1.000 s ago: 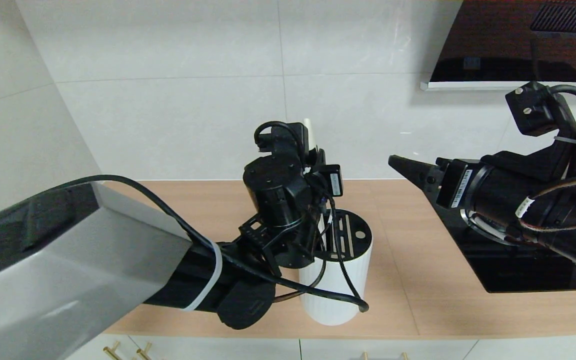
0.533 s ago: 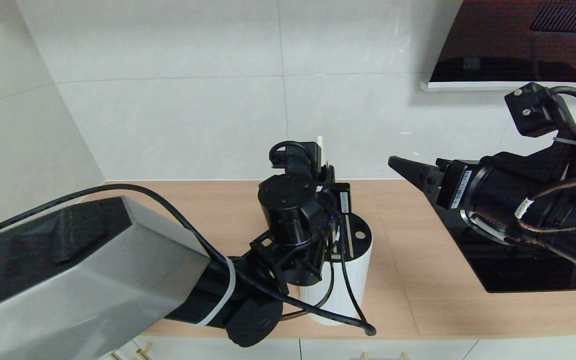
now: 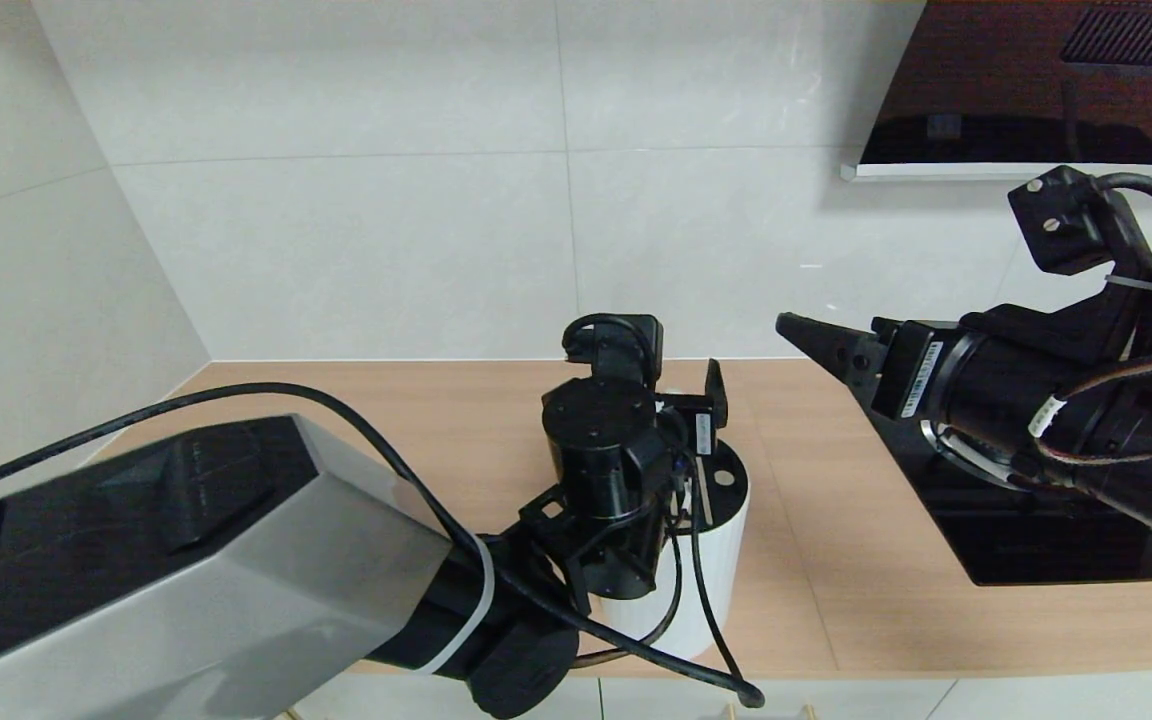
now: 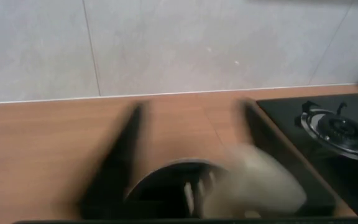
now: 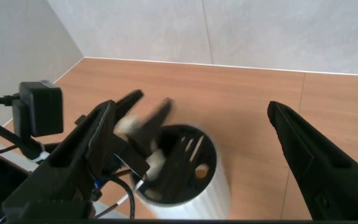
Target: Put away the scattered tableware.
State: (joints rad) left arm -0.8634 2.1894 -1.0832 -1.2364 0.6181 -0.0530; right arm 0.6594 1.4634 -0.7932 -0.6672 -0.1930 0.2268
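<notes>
A white ribbed utensil holder (image 3: 726, 545) with a black slotted top (image 5: 188, 158) stands on the wooden counter (image 3: 816, 600). My left gripper (image 3: 686, 440) is held roughly level just above its top (image 4: 166, 171). The fingers (image 4: 123, 155) are spread apart, so it is open. A cream-coloured utensil (image 4: 253, 183) shows as a blur between them at the holder's mouth, and I cannot tell its exact shape. My right gripper (image 3: 801, 335) hangs open in the air to the right of the holder, above the counter. Its two fingers (image 5: 309, 155) frame the holder from a distance.
A black gas cooktop (image 3: 1036, 540) with a burner (image 4: 340, 124) is set into the counter on the right, under a dark range hood (image 3: 1036, 80). A tiled wall (image 3: 386, 250) runs behind the counter. Bare counter lies left of and behind the holder.
My left arm has come down and a little to the right onto the holder. The cream handle that stood up above the gripper has sunk toward the holder. The right arm has kept still.
</notes>
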